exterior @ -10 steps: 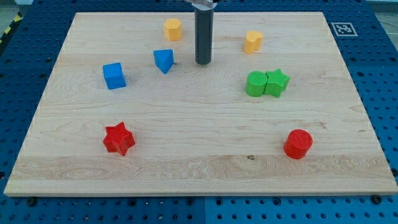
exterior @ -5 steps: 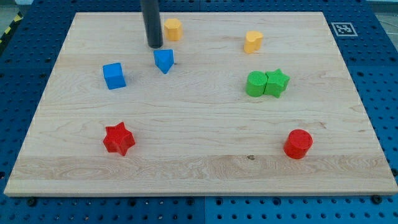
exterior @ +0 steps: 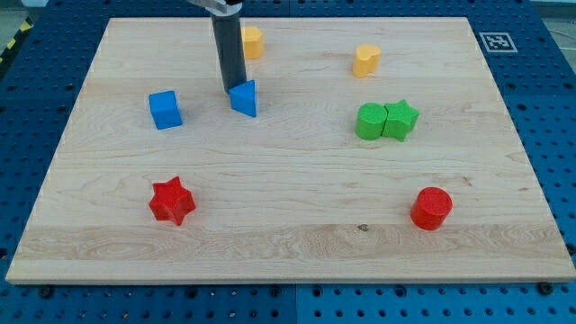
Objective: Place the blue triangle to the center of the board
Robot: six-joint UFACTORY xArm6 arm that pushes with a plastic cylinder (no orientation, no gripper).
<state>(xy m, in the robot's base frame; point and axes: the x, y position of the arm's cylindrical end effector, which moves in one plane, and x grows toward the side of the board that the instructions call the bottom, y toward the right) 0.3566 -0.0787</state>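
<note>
The surface [exterior: 288,180] carries a blue cube [exterior: 165,110], two yellow blocks [exterior: 251,41] [exterior: 365,60], a green block [exterior: 370,121] touching a green star [exterior: 400,120], a red star [exterior: 171,200] and a red cylinder [exterior: 431,208]. There are no jaws on the rod, so nothing is gripped; my tip [exterior: 231,92] touches the blue triangle [exterior: 244,98] at its upper-left edge. The triangle lies in the upper-left part of the surface, just right of and below my tip, between the cube and the green pair.

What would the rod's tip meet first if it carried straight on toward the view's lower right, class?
My tip sits at the upper-left edge of the blue triangle, apparently touching it, so the triangle comes first. Beyond it the bare board looks free toward the centre.
</note>
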